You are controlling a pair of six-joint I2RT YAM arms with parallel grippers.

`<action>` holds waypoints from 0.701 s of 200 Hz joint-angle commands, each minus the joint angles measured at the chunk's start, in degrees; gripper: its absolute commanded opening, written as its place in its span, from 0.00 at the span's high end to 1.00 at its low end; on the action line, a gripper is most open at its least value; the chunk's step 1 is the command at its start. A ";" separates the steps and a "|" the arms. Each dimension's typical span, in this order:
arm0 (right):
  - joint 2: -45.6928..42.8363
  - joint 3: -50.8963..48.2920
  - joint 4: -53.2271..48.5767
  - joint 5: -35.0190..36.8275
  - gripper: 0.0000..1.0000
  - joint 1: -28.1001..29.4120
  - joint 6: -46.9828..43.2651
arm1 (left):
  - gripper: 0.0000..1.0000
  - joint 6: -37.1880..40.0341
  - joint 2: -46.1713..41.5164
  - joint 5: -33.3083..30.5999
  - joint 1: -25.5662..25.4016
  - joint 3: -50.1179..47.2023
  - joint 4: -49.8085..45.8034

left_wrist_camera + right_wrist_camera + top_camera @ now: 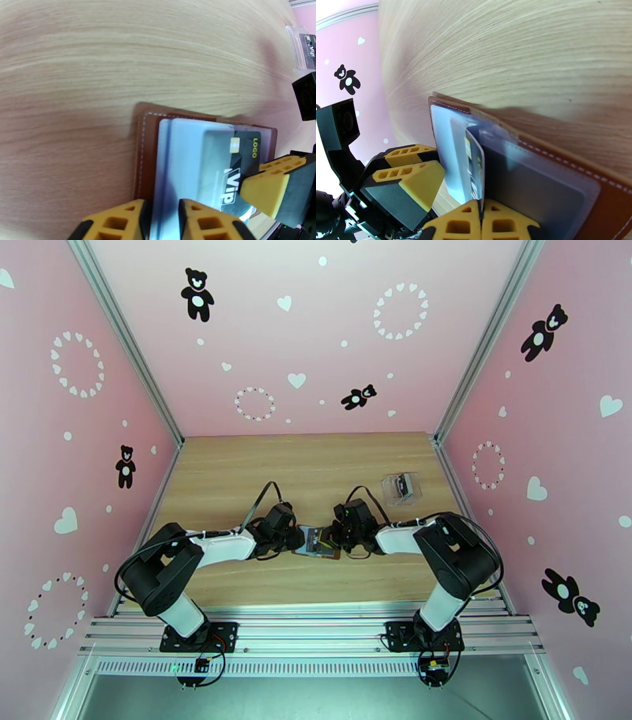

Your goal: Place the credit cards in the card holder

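Gleaming dark card (pixel 223 167) (thin), stitched holder (pixel 149 158)

Left pincer (pixel 303 538) and right pincer (pixel 332 536) (facing) — at card holder (pixel 319 549)

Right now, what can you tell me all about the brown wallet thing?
The card holder is brown, leather-looking, with pale stitching along its edge. It lies open on the wooden table between the arms, showing greyish see-through pockets. The left hand pinches those pockets, and the right hand holds a dark credit card slid partly among them.
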 commanded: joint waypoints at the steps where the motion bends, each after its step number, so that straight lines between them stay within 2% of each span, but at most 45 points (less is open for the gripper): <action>1: 2.31 0.81 -4.57 2.44 0.98 1.13 0.00 | 0.71 -0.32 3.56 -2.14 0.06 -3.29 -7.68; 40: -2.15 3.70 -16.23 7.45 0.73 1.26 -5.85 | 0.71 -0.41 2.95 -2.24 0.02 -3.55 -7.70; 61: -4.30 5.88 -23.07 10.40 0.64 1.27 -9.82 | 0.71 -0.41 2.83 -2.23 0.02 -3.63 -7.71; 95: -5.18 8.05 -27.72 12.69 0.62 1.35 -11.66 | 0.71 -0.37 2.90 -2.15 -0.07 -3.72 -7.51; 140: -2.18 11.08 -27.82 11.68 0.69 2.56 -11.39 | 0.71 -0.29 2.91 -2.16 -0.07 -3.72 -7.50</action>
